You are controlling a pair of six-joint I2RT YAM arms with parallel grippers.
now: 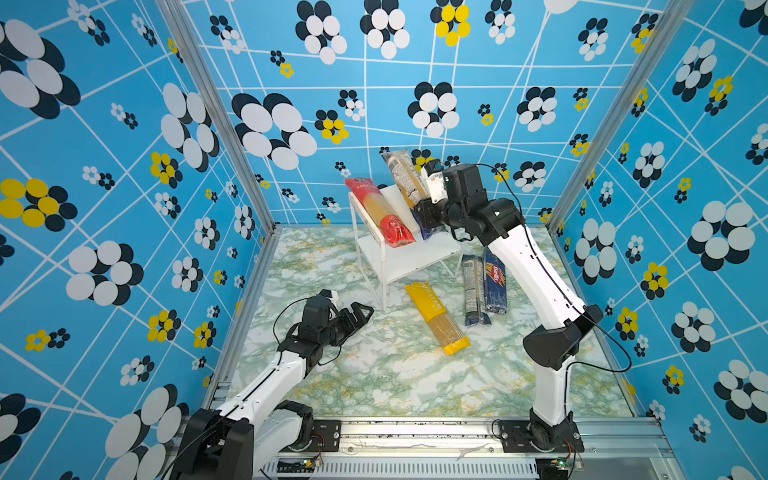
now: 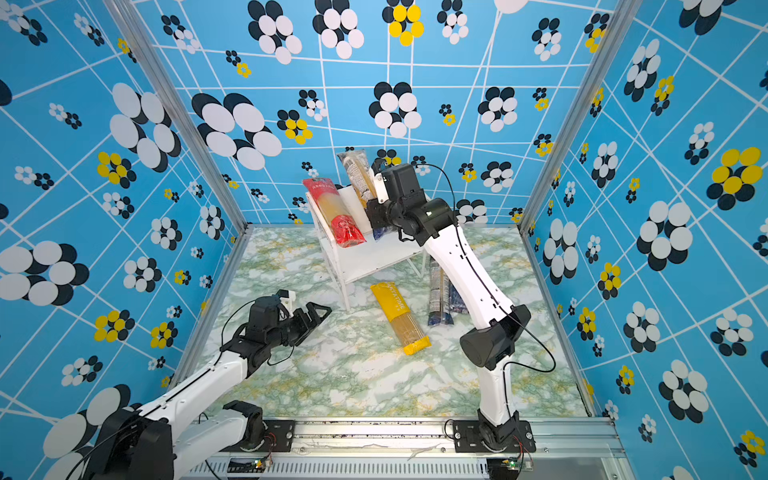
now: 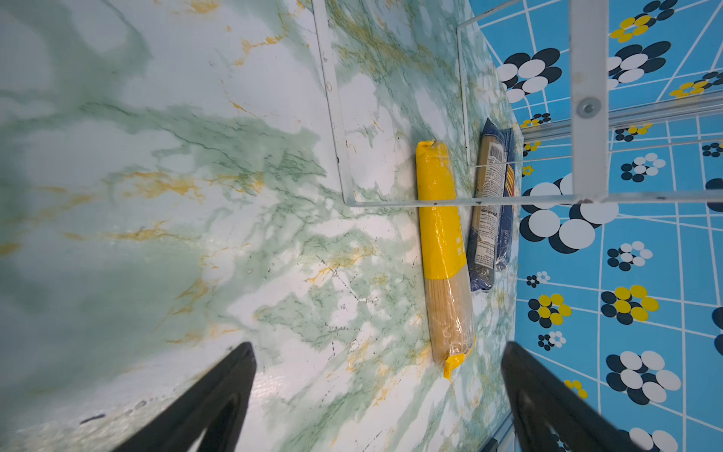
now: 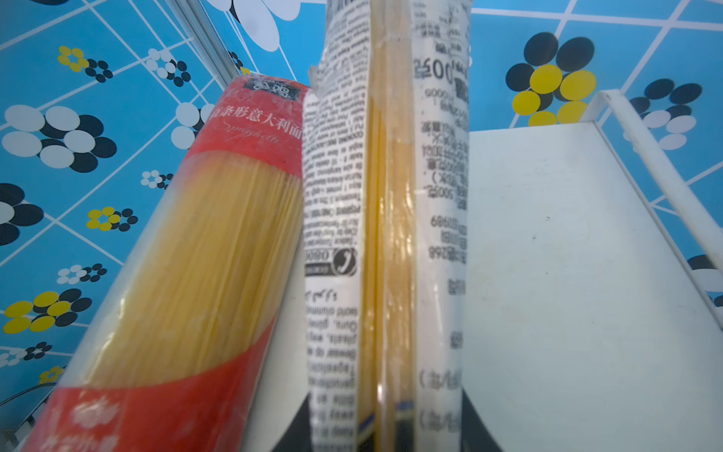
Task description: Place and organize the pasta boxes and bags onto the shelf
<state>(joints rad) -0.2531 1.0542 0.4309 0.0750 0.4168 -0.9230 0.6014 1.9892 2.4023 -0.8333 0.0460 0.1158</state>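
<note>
Furthest left in both top views, the black left gripper point(image 1: 356, 312) hangs low over the green-veined marble tabletop point(image 1: 374, 374), its jaws spread wide with nothing between them. A broad bare stretch of tabletop lies open toward 6 o'clock, between the two arms.

At 1 o'clock of that gripper stands the small two-tier shelf of white boards and thin white legs point(image 1: 415, 259), its lower board seen bare. On the top board the red-ended spaghetti pack point(image 1: 380, 212) is laid with its long axis from 11 to 5 o'clock, its red end overhanging the front edge. Just beside it, the see-through spaghetti pack with a navy end point(image 1: 402, 174) is being let go near that navy end by the right gripper point(image 4: 385, 430). The pack is tilted, with its far end raised past the back edge toward 11 o'clock.

On the tabletop at 5 o'clock of the shelf, the yellow spaghetti pack point(image 1: 436, 318) is laid along 11 to 5. Further right, a second see-through pack point(image 1: 473, 286) and the navy Barilla box point(image 1: 495, 282) are laid touching, side by side, along 12 to 6.
</note>
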